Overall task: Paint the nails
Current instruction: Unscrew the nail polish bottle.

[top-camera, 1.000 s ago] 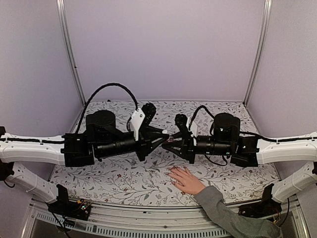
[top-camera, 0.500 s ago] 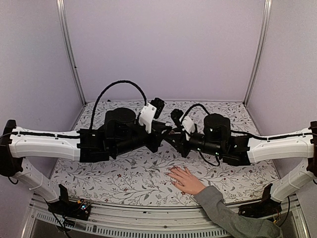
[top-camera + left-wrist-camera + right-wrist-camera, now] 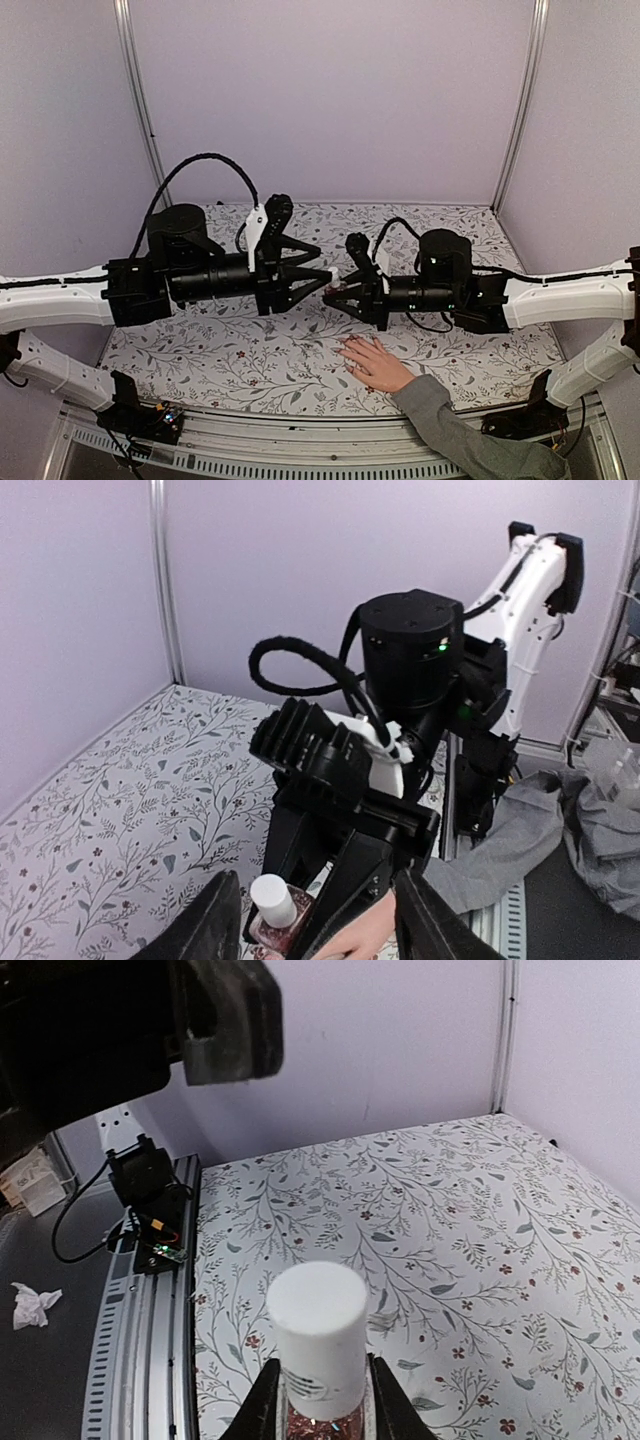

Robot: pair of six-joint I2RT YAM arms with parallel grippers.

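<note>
**Grey sleeve (image 3: 455, 435) to lilac walls (image 3: 330, 100): where everything stands**

Nearest my bases, the sleeve ends in a light-skinned human hand (image 3: 375, 365). It lies palm down on the white tablecloth printed with leafy sprigs (image 3: 230, 365), fingers spread and pointing up-left in the top view. The nails (image 3: 346, 347) sit at those fingertips, too small here to judge their colour. Just beyond them, my right gripper (image 3: 322, 1400) is clamped on a small glass bottle of pink glitter polish (image 3: 320, 1428). Its white cylindrical cap (image 3: 317, 1325) is on and points upward. My left gripper (image 3: 316, 905) faces it, jaws standing well apart. The cap lies between those jaws, nearer one finger (image 3: 215, 925) than the other, touching neither as far as the left wrist view shows. Farthest back, the walls rise from the cloth's edge, with grey metal posts (image 3: 140, 110) in the corners.
</note>
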